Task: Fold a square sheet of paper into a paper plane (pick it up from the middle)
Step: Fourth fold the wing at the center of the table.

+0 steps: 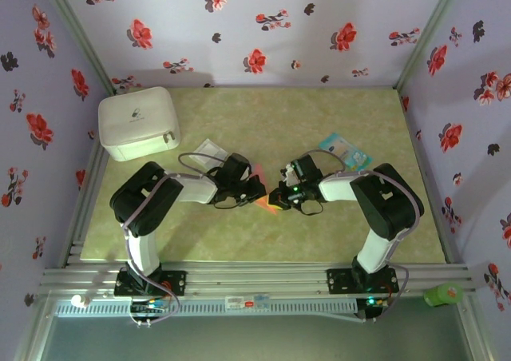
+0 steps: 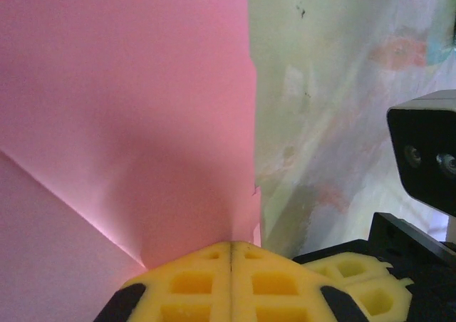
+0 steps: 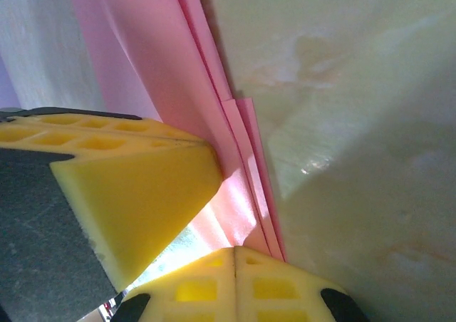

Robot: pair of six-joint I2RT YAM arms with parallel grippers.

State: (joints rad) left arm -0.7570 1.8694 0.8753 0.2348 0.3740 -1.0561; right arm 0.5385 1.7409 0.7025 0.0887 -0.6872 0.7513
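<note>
The square sheet of paper [image 1: 261,173] is salmon pink and sits at the middle of the table between both arms, mostly hidden under them. In the left wrist view the paper [image 2: 128,122] rises as a broad sheet with a diagonal crease. My left gripper [image 2: 230,247] is shut on its lower edge. In the right wrist view the paper [image 3: 178,73] shows as several folded layers, and my right gripper [image 3: 234,251] is shut on their edge. The left gripper's yellow finger [image 3: 128,187] presses close beside it. From above, the left gripper [image 1: 254,189] and right gripper [image 1: 279,197] almost touch. I cannot tell whether the paper has a plane shape.
A white box [image 1: 137,123] stands at the back left. A pale translucent packet [image 1: 207,152] lies just behind the left arm, and a teal-and-white packet [image 1: 345,149] behind the right arm. Flowered walls close three sides. A green object [image 1: 443,295] sits by the front rail, at right.
</note>
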